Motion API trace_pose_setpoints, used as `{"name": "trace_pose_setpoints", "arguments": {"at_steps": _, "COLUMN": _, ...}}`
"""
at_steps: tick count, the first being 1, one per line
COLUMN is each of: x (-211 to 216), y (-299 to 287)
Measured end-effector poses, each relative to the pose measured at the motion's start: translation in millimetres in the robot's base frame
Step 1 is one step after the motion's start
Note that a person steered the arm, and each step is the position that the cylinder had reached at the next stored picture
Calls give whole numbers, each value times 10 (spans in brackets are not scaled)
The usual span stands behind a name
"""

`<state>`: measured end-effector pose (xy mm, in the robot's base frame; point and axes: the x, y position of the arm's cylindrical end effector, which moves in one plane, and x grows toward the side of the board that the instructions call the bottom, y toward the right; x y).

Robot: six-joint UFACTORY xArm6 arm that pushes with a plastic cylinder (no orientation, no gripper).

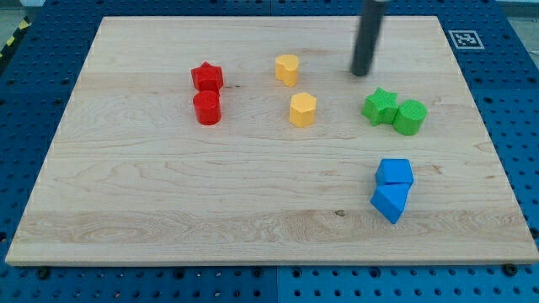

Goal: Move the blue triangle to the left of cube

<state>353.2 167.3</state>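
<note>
My tip [361, 73] stood near the view's top, above the green star [380, 107] — no fingers on this rod, nothing held. The blue triangle [389, 203] lay at lower right on the surface [168, 202], touching the blue cube [395, 172] just above it — well apart from my tip.

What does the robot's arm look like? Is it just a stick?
Pretty much! All that shows is a straight, round, dark grey rod coming in from the view's top. It looks smooth and plain: no cables, stickers or markings I can see, and no pincer at its end. My tip is the rod's blunt lower end. The rest of the arm is out of the picture.
</note>
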Motion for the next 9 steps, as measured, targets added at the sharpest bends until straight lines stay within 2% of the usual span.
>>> {"name": "trace_pose_setpoints", "arguments": {"at_steps": 1, "x": 440, "y": 642}}
{"name": "trace_pose_setpoints", "arguments": {"at_steps": 2, "x": 911, "y": 743}}
{"name": "trace_pose_setpoints", "arguments": {"at_steps": 4, "x": 2183, "y": 742}}
{"name": "trace_pose_setpoints", "arguments": {"at_steps": 5, "x": 2490, "y": 637}}
{"name": "trace_pose_setpoints", "arguments": {"at_steps": 7, "x": 2467, "y": -9}}
{"name": "trace_pose_setpoints", "arguments": {"at_steps": 9, "x": 2165, "y": -180}}
